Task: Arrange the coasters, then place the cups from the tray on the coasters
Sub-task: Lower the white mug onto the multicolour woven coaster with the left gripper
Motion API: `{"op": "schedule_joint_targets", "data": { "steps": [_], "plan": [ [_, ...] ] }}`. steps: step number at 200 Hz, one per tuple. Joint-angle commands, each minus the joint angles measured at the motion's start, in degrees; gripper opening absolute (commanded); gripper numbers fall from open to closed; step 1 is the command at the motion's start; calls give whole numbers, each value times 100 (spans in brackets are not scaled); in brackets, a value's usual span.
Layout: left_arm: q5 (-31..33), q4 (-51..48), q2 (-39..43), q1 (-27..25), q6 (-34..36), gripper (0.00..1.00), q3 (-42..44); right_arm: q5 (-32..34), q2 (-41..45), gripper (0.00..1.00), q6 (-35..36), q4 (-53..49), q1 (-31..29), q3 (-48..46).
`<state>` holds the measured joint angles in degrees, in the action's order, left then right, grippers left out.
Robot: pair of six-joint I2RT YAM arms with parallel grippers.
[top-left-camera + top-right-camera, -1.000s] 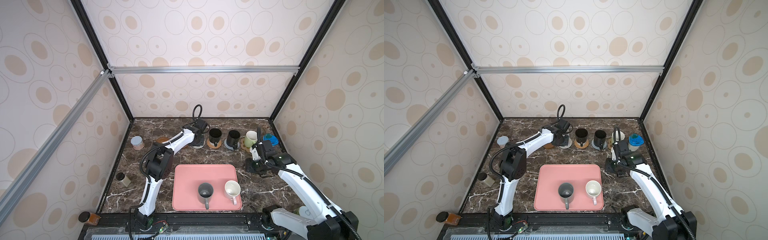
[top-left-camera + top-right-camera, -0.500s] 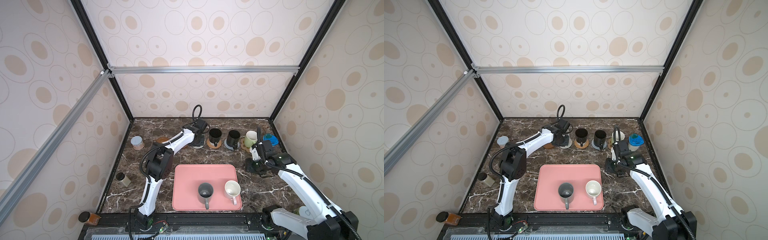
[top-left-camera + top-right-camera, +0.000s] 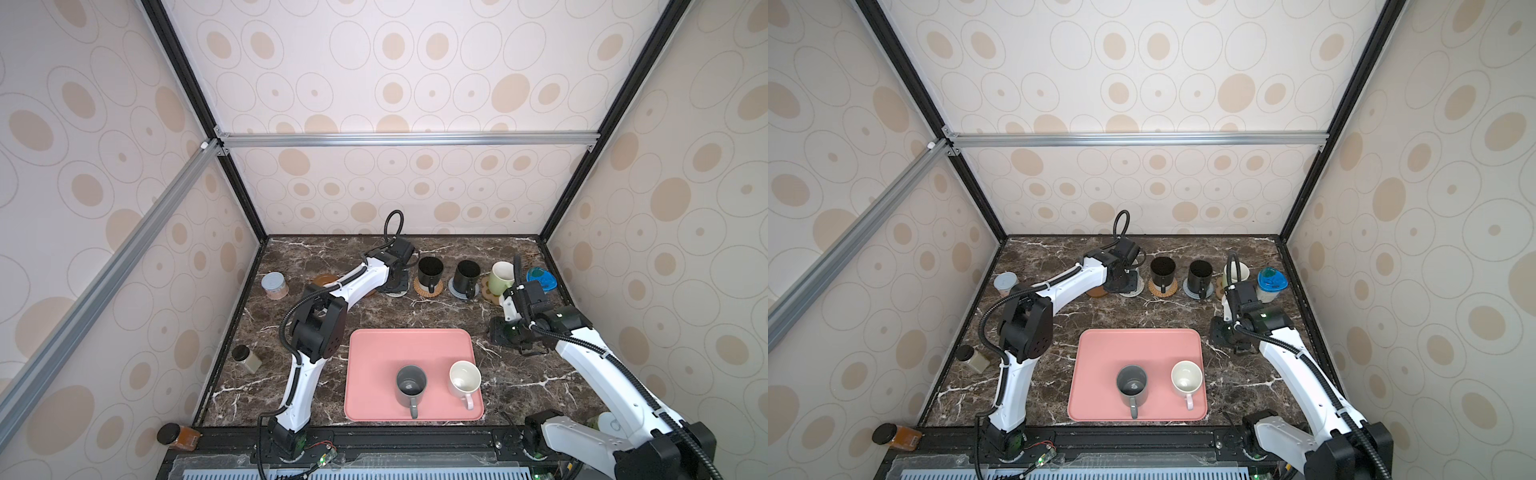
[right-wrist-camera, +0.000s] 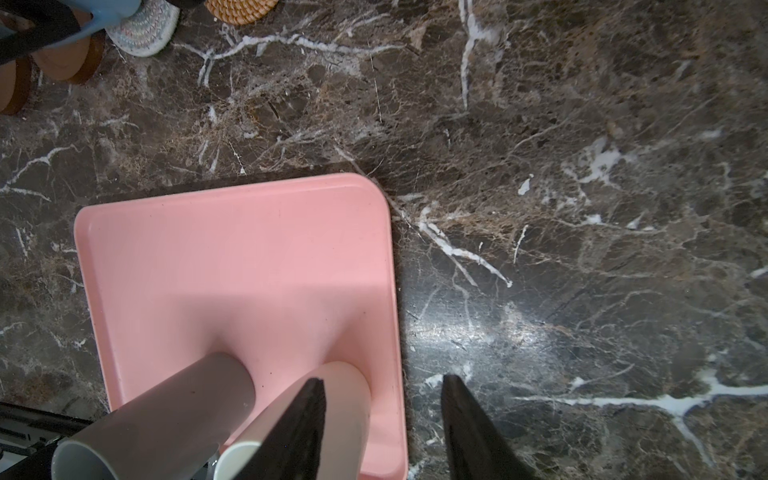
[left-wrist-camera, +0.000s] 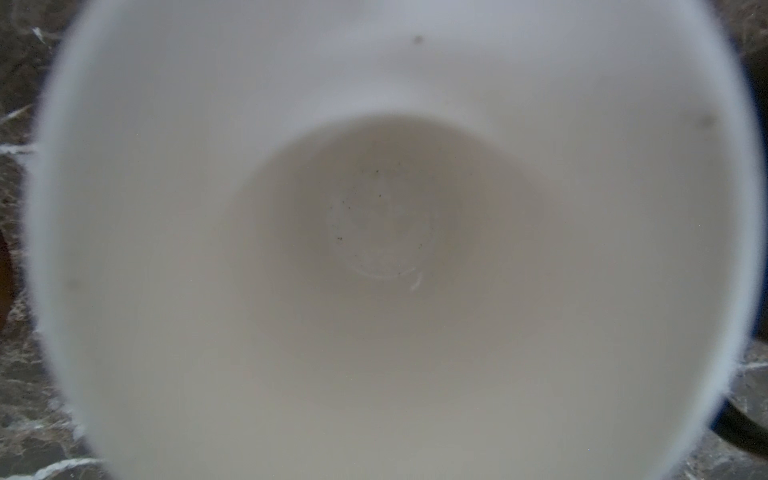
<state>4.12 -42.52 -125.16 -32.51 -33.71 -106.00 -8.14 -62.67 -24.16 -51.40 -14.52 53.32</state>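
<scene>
My left gripper [image 3: 394, 277] is at the back row over the cream woven coaster [image 4: 143, 35], shut on the blue cup, whose inside [image 5: 382, 232] fills the left wrist view; its fingers are hidden. Two black cups [image 3: 430, 270] [image 3: 466, 274] and a light green cup [image 3: 500, 277] stand on coasters beside it. Brown wooden coasters [image 4: 66, 58] lie bare to its left. The pink tray [image 3: 374, 353] holds a grey cup [image 3: 410, 384] and a white cup with pink handle [image 3: 464, 377]. My right gripper [image 4: 382, 386] hangs open over the tray's right edge, empty.
A grey-lidded jar [image 3: 274, 285] stands at the back left and a small dark-lidded jar [image 3: 246, 358] by the left wall. A blue-lidded container [image 3: 540, 279] sits in the back right corner. An amber jar [image 3: 178, 436] lies outside the front left corner.
</scene>
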Motion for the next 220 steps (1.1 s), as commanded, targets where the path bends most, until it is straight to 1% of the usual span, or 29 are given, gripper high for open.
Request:
{"op": "schedule_joint_targets", "data": {
  "steps": [1, 30, 56, 134, 163, 182, 220],
  "plan": [
    [88, 183, -26, 55, -91, 7, -19, -12, -12, 49, 34, -55, -30, -84],
    [80, 192, -60, 46, -91, 7, 42, -12, 9, 49, 32, -59, -29, -94],
    [41, 248, -52, 47, -113, 10, 76, 5, 27, 49, 25, -63, -28, -102],
    [22, 283, 10, 50, -135, 27, 130, -3, 22, 49, 1, -63, -32, -87],
    [10, 277, 40, 26, -144, 32, 141, -12, 12, 49, -1, -63, -33, -94],
    [1, 288, 87, 10, -153, 34, 150, -12, 13, 49, -3, -55, -27, -88],
    [-95, 337, 168, -25, -179, 34, 132, -24, -8, 49, -9, -36, -27, -88]
  ]
}}
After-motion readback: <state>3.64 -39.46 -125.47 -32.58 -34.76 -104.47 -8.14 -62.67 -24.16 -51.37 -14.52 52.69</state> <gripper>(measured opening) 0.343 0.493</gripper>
